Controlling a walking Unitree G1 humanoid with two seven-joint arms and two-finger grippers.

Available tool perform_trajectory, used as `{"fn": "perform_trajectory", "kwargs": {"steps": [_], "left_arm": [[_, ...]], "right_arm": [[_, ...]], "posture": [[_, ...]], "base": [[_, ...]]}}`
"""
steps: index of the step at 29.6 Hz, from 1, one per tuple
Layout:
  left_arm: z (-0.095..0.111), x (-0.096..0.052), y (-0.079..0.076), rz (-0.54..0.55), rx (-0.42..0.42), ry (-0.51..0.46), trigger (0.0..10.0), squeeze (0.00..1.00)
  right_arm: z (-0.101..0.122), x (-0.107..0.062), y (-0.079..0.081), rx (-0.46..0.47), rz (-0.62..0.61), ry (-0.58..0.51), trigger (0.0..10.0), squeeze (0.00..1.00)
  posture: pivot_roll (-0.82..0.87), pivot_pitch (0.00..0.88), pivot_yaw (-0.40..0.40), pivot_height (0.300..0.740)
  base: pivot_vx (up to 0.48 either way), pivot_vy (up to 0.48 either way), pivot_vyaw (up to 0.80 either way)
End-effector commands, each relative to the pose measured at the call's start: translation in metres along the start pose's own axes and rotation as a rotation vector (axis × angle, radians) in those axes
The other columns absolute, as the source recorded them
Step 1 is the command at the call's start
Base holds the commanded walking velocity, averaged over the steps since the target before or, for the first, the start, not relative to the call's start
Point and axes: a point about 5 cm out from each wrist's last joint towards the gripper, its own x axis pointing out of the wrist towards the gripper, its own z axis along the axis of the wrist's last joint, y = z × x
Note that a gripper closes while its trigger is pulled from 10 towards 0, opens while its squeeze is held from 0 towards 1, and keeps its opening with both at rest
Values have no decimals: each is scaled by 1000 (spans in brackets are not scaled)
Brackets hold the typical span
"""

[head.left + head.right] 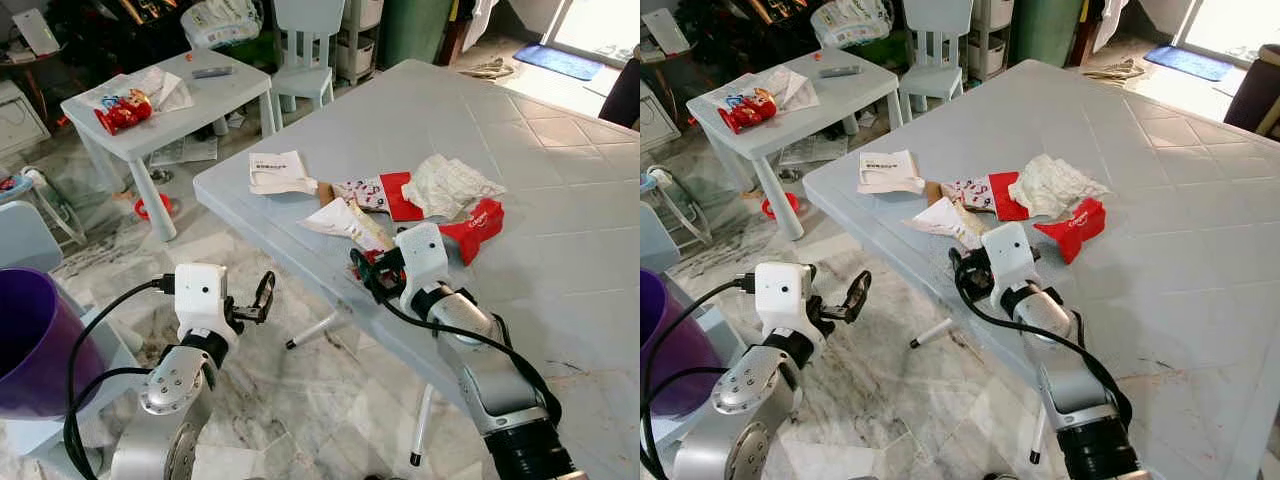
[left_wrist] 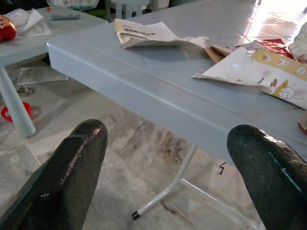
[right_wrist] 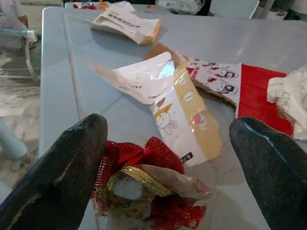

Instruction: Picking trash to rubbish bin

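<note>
Trash lies on the big pale-blue table [image 1: 560, 190]: a white folded paper [image 1: 280, 172], a yellow-and-white wrapper [image 1: 345, 222], a red-and-white wrapper [image 1: 380, 192], crumpled white paper [image 1: 450, 185] and a red packet [image 1: 478, 225]. At the table's near edge sits a small red mesh bundle with a gold ribbon [image 3: 144, 187]. My right gripper [image 1: 368, 270] is open, one finger on either side of that bundle. My left gripper [image 1: 258, 298] hangs open over the floor, left of the table's edge, holding nothing. A purple bin [image 1: 25, 340] stands at the far left.
A small white table [image 1: 200, 100] at the back left carries a red snack packet [image 1: 125, 110] and papers. A white child's chair [image 1: 305, 50] stands behind it. White table legs [image 1: 320, 328] cross the marble floor under the big table.
</note>
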Motion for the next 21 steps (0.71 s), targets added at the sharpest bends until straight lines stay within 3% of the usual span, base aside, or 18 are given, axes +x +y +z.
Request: {"fn": "perform_trajectory", "kwargs": {"steps": [1, 16, 17, 18, 19, 20, 21], "left_arm": [[3, 0, -2, -6, -3, -8, 10000, 0], [5, 4, -3, -10, -8, -14, 10000, 0], [5, 4, -3, -10, -9, -14, 10000, 0], [5, 4, -4, -10, -9, -14, 10000, 0], [5, 4, -4, -10, -9, -14, 10000, 0], [5, 4, -4, -10, -9, -14, 10000, 0], [5, 5, -4, -10, -9, -14, 10000, 0]], "right_arm": [[-1, -2, 2, -5, 12, 12, 10000, 0], [-17, -4, 8, -35, 54, 96, 10000, 0], [-17, -4, 8, -35, 55, 95, 4824, 0], [-17, -4, 8, -36, 55, 93, 1961, 0], [-17, -4, 8, -36, 55, 93, 1961, 0], [-16, -5, 8, -34, 56, 92, 0, 0], [-16, -5, 8, -33, 57, 91, 0, 0]], "posture": [[133, 115, -24, 740], [128, 120, -23, 740], [128, 120, -23, 740], [128, 120, -23, 740], [128, 120, -23, 740], [128, 120, -23, 740], [128, 120, -23, 740]], "base": [[0, 0, 0], [0, 0, 0], [0, 0, 0], [0, 0, 0], [0, 0, 0], [0, 0, 0], [0, 0, 0]]}}
